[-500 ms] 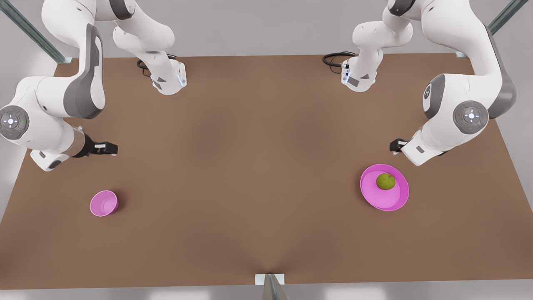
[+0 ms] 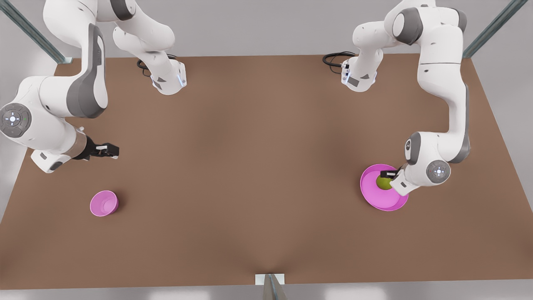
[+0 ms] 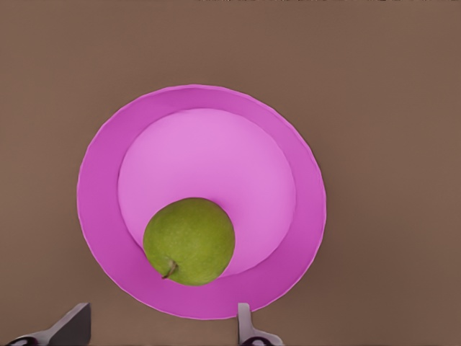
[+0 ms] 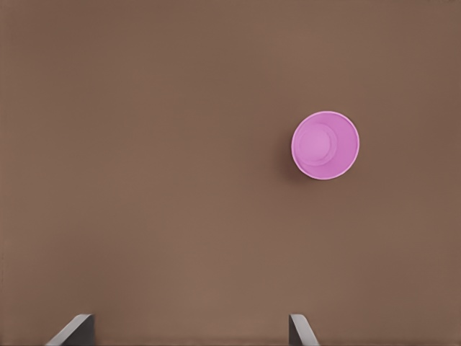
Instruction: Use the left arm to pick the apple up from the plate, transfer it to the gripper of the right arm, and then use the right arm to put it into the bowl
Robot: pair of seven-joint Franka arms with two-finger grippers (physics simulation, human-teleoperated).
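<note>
The yellow-green apple lies on the magenta plate at the front view's right, near the plate's far rim. My left gripper hangs right over it and hides part of it. In the left wrist view its fingers stand wide apart, open, with the apple just ahead of them on the plate. My right gripper waits open at the front view's left, above the table, behind the small pink bowl. The right wrist view has the bowl far below.
Both arm bases stand at the table's back edge with black cables beside them. A metal post rises at the middle of the front edge. Bare brown tabletop lies between bowl and plate.
The left arm has swung down and toward the plate; its gripper now sits over the apple instead of behind the plate. The right arm has barely shifted.
</note>
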